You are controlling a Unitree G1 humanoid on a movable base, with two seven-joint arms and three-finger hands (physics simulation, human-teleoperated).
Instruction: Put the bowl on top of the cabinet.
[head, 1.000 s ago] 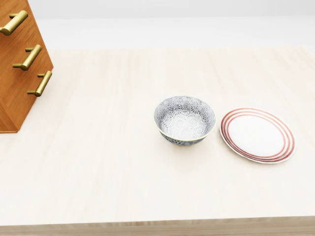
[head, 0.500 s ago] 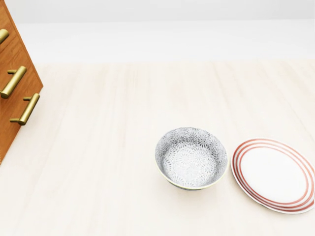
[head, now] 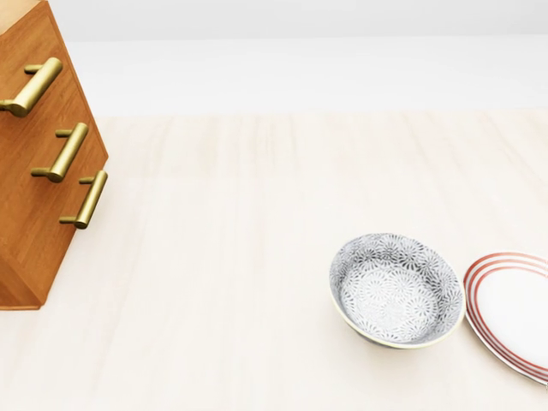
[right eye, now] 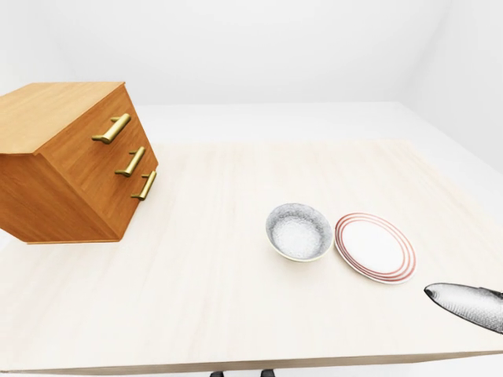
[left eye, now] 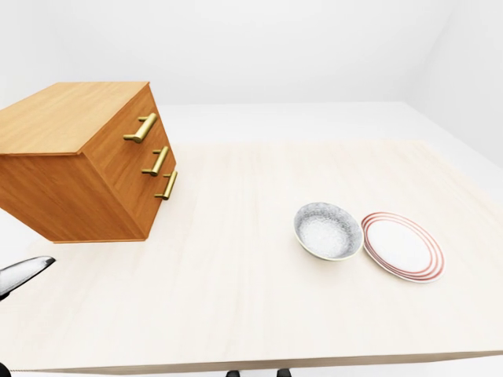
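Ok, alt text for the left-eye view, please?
A patterned bowl sits upright on the table, left of a red-ringed plate. A wooden cabinet with three brass handles stands far left; the left robot hand shows at bottom left.

Patterned grey bowl [head: 397, 289] upright, well right of wooden cabinet [left eye: 86, 161].

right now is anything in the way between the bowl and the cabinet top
Nothing visible does. Only table lies between the bowl and the cabinet; the plate sits to the bowl's right in the left-eye view.
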